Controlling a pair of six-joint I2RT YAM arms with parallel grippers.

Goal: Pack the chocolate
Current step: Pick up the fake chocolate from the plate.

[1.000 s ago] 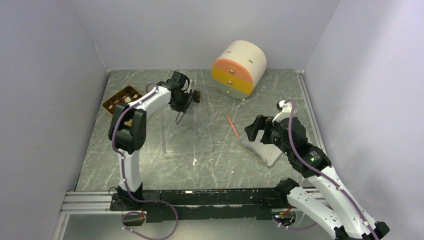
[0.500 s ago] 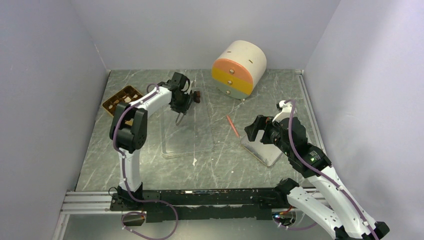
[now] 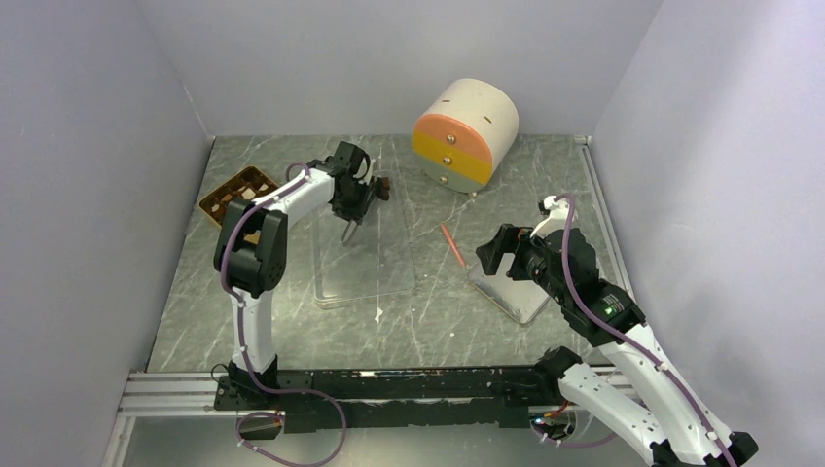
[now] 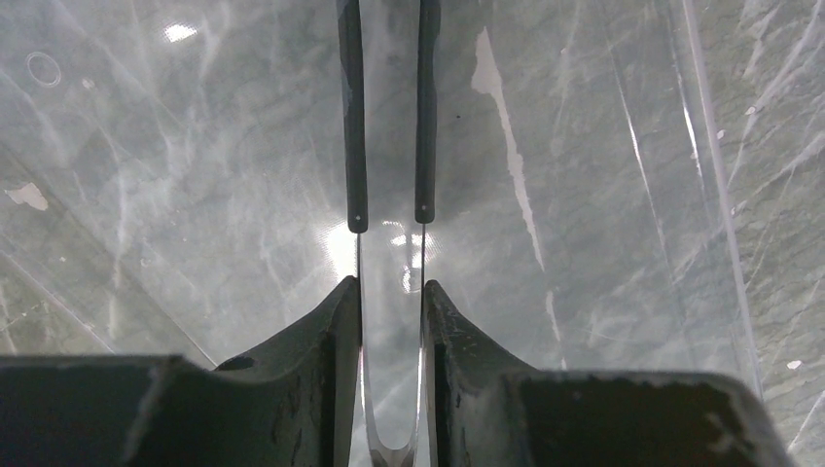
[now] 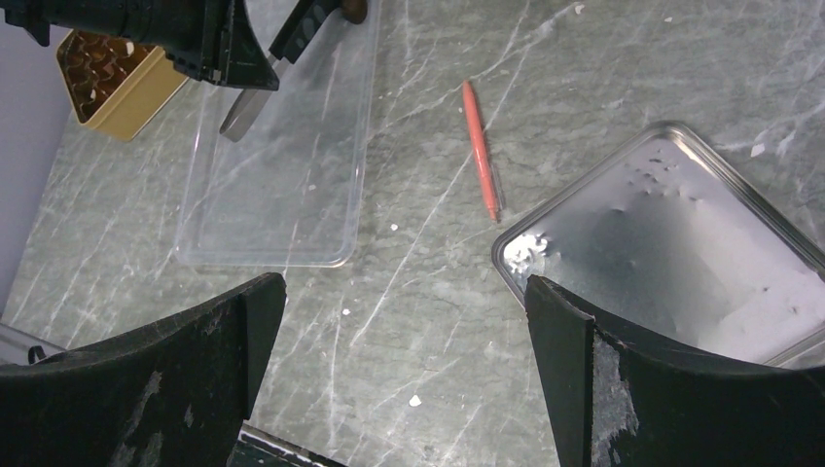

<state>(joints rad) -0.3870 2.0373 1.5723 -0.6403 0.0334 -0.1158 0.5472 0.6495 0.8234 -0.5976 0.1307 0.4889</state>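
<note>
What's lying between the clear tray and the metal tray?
A thin orange-red stick lies between the clear tray and the metal tray, clearest in the right wrist view.

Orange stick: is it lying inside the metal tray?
No, the orange stick lies on the table to the left of the metal tray, outside its rim.

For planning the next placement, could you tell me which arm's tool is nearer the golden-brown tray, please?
Left. The left tool, gripping tweezers, hovers over the clear tray beside the golden-brown tray; the right tool is far across the table, by the metal tray.
</note>
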